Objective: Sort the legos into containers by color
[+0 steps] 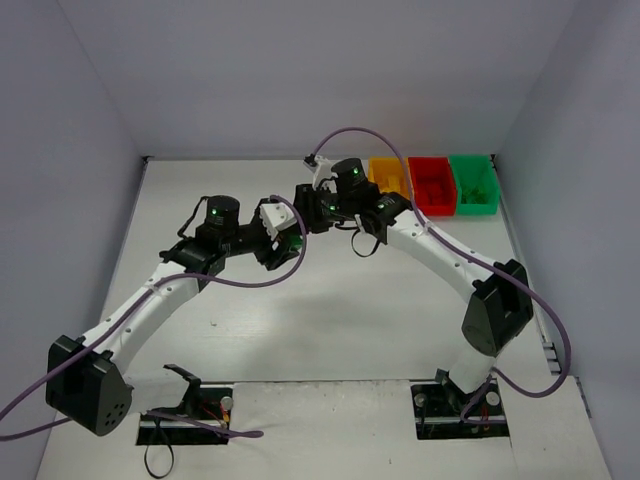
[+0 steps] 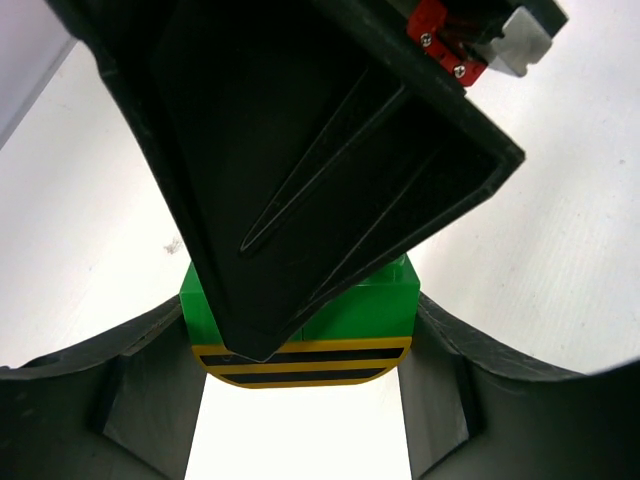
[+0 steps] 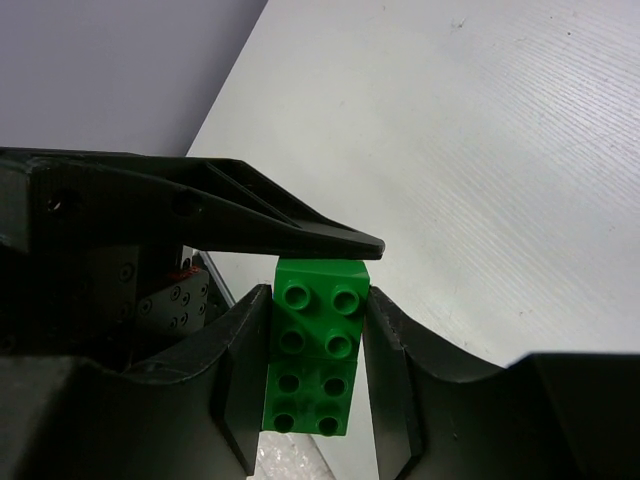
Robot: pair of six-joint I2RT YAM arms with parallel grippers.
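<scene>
Black stripes cross a yellow panel [image 2: 300,362] under the green bricks [image 3: 315,340]. The left fingers [image 2: 140,385] and right fingers [image 3: 240,375] both clamp these bricks above the far middle of the bench [image 1: 330,320], left of the bins [image 1: 433,207]. From above, the wrists partly hide the bricks.
</scene>
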